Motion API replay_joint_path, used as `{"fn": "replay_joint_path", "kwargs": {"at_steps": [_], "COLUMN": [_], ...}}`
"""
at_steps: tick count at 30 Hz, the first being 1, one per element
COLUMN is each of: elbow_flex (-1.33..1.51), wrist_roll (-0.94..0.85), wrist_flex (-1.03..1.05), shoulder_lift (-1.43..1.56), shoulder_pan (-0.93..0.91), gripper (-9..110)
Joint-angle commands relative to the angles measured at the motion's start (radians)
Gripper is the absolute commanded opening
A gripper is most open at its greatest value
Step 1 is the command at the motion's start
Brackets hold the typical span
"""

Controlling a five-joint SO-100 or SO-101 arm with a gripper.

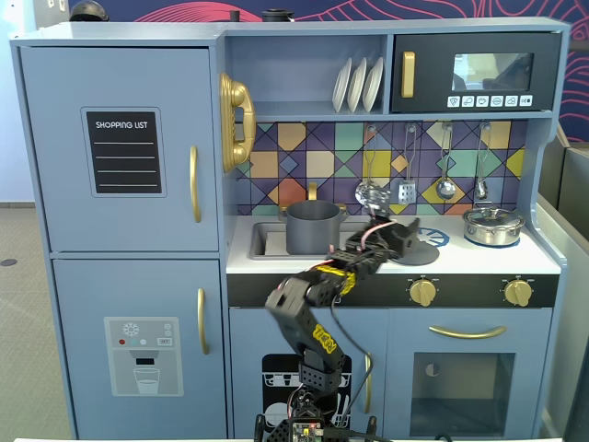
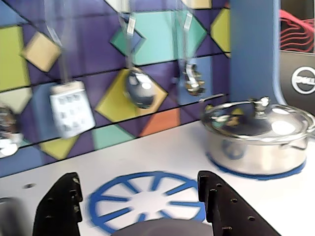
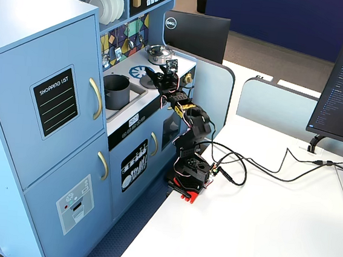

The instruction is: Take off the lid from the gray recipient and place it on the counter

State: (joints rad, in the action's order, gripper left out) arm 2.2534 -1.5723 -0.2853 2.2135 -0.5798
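The gray recipient (image 1: 313,227) stands uncovered in the recessed sink; it also shows in a fixed view (image 3: 115,91). The dark-gray lid (image 1: 421,252) lies flat on the white counter (image 1: 460,258), over part of the printed blue burner (image 2: 147,196). In the wrist view only the lid's far rim (image 2: 162,229) shows at the bottom edge; its knob is out of view. My gripper (image 1: 403,232) hovers just over the lid's left part. Its jaws stand wide apart and hold nothing in the wrist view (image 2: 138,177).
A shiny silver pot with its lid (image 2: 257,135) stands on the right burner, right of the gripper. Utensils (image 2: 140,88) hang on the tiled back wall. The sink's edge lies left of the lid. Knobs (image 1: 422,292) line the counter front.
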Motion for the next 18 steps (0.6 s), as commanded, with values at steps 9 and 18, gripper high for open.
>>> {"fn": "replay_joint_path", "kwargs": {"at_steps": [9,18], "elbow_flex": [-0.121,0.003], "wrist_roll": [0.025,-0.063], "wrist_flex": [1.114,1.489], "shoulder_lift": [0.67,0.747], "shoulder_pan": [0.236,0.489], "gripper": [4,0]}}
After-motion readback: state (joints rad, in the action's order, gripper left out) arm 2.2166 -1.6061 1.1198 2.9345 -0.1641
